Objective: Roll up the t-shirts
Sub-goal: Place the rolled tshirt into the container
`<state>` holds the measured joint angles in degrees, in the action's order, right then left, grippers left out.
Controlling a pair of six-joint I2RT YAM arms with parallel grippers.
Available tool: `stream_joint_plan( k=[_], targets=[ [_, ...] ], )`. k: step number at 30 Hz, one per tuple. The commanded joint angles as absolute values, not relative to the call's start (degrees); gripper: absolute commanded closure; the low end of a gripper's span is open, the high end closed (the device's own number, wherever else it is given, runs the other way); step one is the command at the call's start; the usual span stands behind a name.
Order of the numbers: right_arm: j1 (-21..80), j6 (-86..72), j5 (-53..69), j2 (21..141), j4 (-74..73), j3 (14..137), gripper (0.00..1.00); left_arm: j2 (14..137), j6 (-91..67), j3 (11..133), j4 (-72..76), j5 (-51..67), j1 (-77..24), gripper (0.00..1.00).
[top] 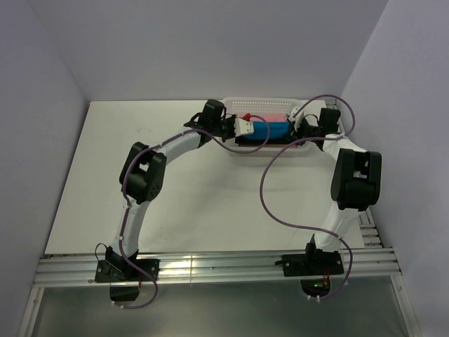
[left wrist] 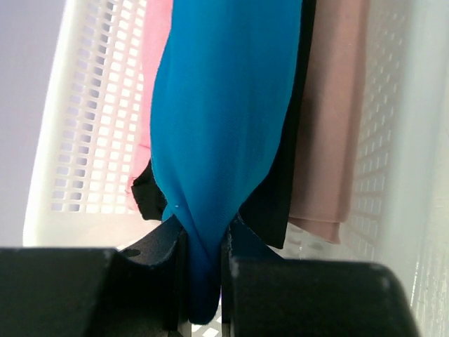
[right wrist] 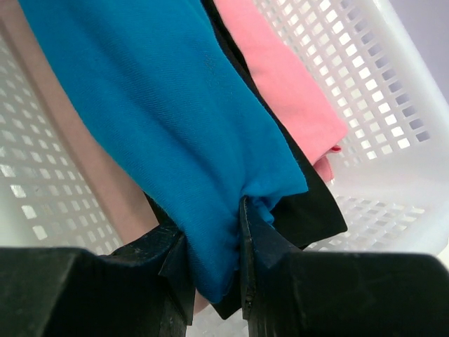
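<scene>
Blue t-shirt point(left wrist: 217, 140), pinched at one end by the left gripper point(left wrist: 205, 246) and at the other by the right gripper point(right wrist: 210, 239), lies over the black t-shirt point(left wrist: 277, 196) and pink t-shirt point(right wrist: 287, 84) inside the mesh basket point(right wrist: 379, 84). This is probably the release into the basket; next, both grippers should open and let the shirt go.

The blue t-shirt point(right wrist: 154, 126) stretches over a black t-shirt point(right wrist: 316, 210) beside a pink t-shirt point(right wrist: 280, 77).

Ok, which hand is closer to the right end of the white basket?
Right. The right hand grips the blue t-shirt inside the basket near that end; the left hand grips the shirt's other end, toward the basket's left end.
</scene>
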<state>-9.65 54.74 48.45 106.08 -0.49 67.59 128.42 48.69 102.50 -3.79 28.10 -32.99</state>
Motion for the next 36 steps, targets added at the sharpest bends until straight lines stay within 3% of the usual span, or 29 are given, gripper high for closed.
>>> stream_joint_plan(
  k=[1, 5, 11, 15, 24, 30, 33, 36],
  targets=[
    [-13.54, 59.14, 34.54, 105.12, -6.66, 70.31, 0.73, 128.41, 51.32, 105.29, -11.59, 25.93, -29.53, 1.00],
    [-13.18, 60.99, 32.70, 105.03, -8.70, 71.46, 0.59, 128.76, 52.38, 104.86, -12.74, 26.19, -29.79, 1.00],
    [-12.74, 61.35, 32.26, 104.50, -7.56, 70.32, 0.47, 130.16, 52.56, 106.52, -14.76, 26.37, -30.32, 0.96],
    [-12.66, 61.26, 33.22, 103.62, -7.64, 70.22, 0.46, 130.17, 52.73, 106.61, -15.47, 26.72, -30.50, 0.88],
    [-12.92, 58.11, 32.61, 98.71, -4.75, 69.79, 0.47, 129.82, 53.44, 106.52, -17.31, 28.12, -31.29, 0.85],
    [-15.47, 49.32, 37.79, 94.92, -1.57, 70.04, 0.46, 129.11, 54.93, 105.73, -18.98, 29.53, -31.91, 0.73],
    [-15.73, 49.30, 40.59, 95.45, -7.09, 73.91, 0.33, 128.94, 55.63, 105.82, -20.12, 30.06, -31.99, 0.66],
    [-15.73, 47.38, 42.97, 94.84, -6.07, 74.53, 0.30, 128.67, 55.98, 106.17, -20.74, 30.15, -31.99, 0.62]
  ],
)
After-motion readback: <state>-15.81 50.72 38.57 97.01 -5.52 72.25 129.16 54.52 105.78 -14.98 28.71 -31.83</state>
